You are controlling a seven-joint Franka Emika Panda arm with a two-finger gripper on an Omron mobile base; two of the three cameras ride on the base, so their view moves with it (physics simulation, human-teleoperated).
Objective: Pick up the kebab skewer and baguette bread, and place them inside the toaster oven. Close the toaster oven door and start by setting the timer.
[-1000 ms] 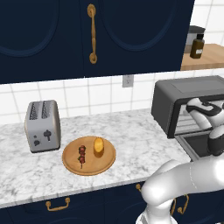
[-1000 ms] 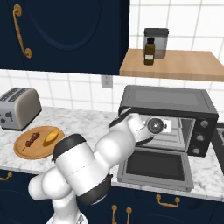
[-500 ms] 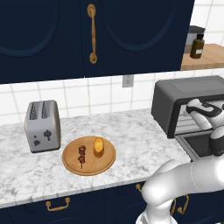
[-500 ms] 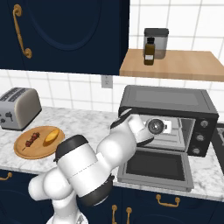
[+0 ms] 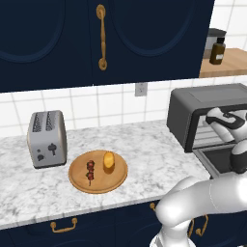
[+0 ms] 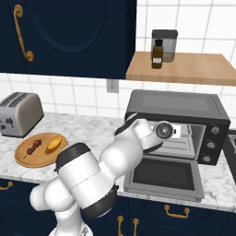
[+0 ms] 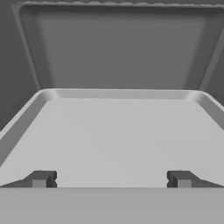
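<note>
The kebab skewer [image 5: 90,171] [image 6: 33,148] and the golden baguette bread [image 5: 109,160] [image 6: 54,143] lie side by side on a round wooden plate [image 5: 99,186] [image 6: 39,162] on the counter. The dark grey toaster oven [image 5: 193,108] [image 6: 179,108] stands to the right with its door [image 6: 163,177] dropped flat open. My gripper [image 6: 181,132] [image 7: 111,179] reaches into the oven mouth, far from the plate. Its fingers stand wide apart, open, with nothing between them, above a pale flat tray [image 7: 112,131] inside the oven.
A silver two-slot toaster [image 5: 47,138] [image 6: 18,113] stands left of the plate. A brown bottle [image 6: 157,54] and a grey canister sit on the wooden shelf [image 6: 184,69] above the oven. Dark blue cabinets hang overhead.
</note>
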